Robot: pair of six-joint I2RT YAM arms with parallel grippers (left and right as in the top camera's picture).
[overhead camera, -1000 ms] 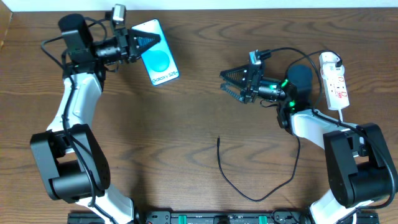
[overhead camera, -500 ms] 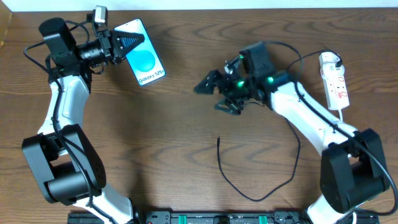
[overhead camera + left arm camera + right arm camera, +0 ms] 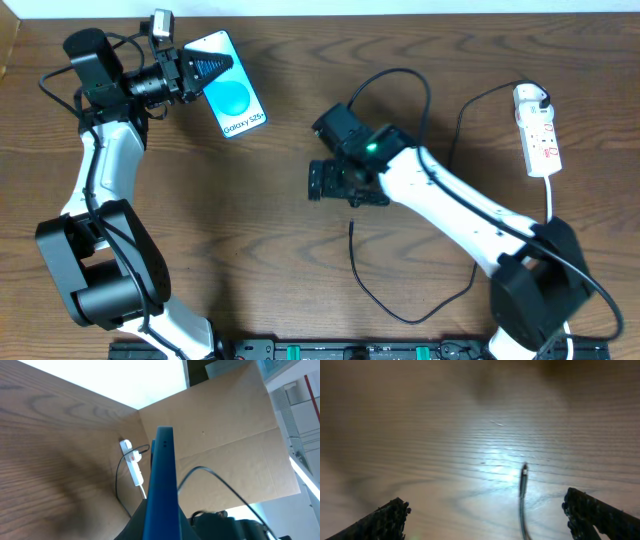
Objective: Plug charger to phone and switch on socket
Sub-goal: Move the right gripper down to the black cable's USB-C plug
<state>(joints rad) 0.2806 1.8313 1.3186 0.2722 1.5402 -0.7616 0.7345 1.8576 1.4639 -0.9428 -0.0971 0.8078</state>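
The phone has a bright blue screen with "Galaxy S25" text. My left gripper is shut on its upper left end at the back left of the table. In the left wrist view the phone shows edge-on between the jaws. The charger is a thin black cable lying on the wood, its plug tip pointing up. My right gripper is open and hovers just above that tip. In the right wrist view the tip lies between the spread fingers. The white socket strip lies at the far right.
The socket strip's white cord runs down the right side. The black cable loops from the strip across the back and down to the front middle. A cardboard wall stands beyond the table in the left wrist view.
My right arm has swung left and forward from near the socket strip to above the cable's plug tip. My left gripper carried the phone a little left, then held still.
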